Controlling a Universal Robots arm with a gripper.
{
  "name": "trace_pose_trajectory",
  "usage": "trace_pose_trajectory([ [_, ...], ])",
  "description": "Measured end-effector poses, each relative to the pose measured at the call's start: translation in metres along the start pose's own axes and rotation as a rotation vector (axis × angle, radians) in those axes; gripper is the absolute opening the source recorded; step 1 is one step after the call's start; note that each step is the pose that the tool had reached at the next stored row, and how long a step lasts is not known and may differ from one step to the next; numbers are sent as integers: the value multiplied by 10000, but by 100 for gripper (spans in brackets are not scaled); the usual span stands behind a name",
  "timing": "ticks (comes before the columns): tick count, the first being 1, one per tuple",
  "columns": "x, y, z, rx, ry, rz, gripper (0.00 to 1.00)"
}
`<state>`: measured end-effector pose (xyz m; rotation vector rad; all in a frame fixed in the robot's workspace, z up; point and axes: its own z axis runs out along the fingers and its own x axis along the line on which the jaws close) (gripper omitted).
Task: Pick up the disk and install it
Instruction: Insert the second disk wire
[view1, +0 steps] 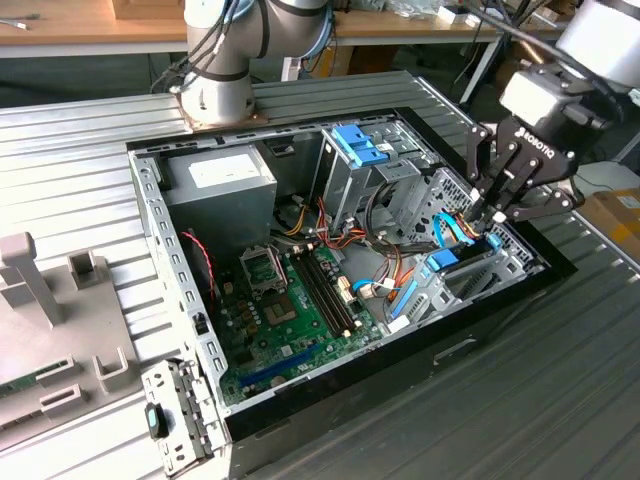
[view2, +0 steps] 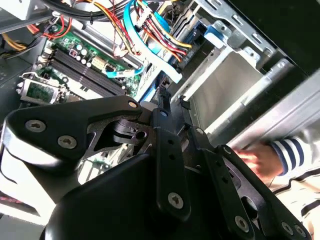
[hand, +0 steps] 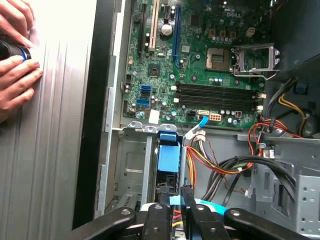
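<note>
Now | I am holding my gripper (view1: 487, 222) low inside the open computer case (view1: 180, 290), fingers just over the disk (hand: 168, 159) | disk is sitting edge-up in the drive cage (hand: 131, 165) beside the motherboard (view1: 290, 300).

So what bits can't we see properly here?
- Flat silver-grey disk in its blue plastic frame: first wrist view, only an edge shows, lower end behind the black tool.
- Tool tip: exterior view, lost among cables.
- Person's hand: second wrist view, blurred.
</note>
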<state>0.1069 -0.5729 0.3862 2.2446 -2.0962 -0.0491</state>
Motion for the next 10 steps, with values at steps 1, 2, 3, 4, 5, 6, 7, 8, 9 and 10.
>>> trace_pose_trajectory([
  [1,1,4,-55,0,0,0,24],
  [2,2,6,-74,0,1,1,24],
  [3,2,6,-84,0,-1,1,24],
  [4,2,6,-84,0,-3,0,24],
  [5,2,6,-87,0,1,0,24],
  [6,2,6,-86,0,-1,0,24],
  [7,2,7,-90,0,0,0,24],
  [8,2,7,-96,0,0,0,24],
  [9,2,7,-97,0,0,0,24],
  [10,2,7,-98,0,-1,0,24],
])
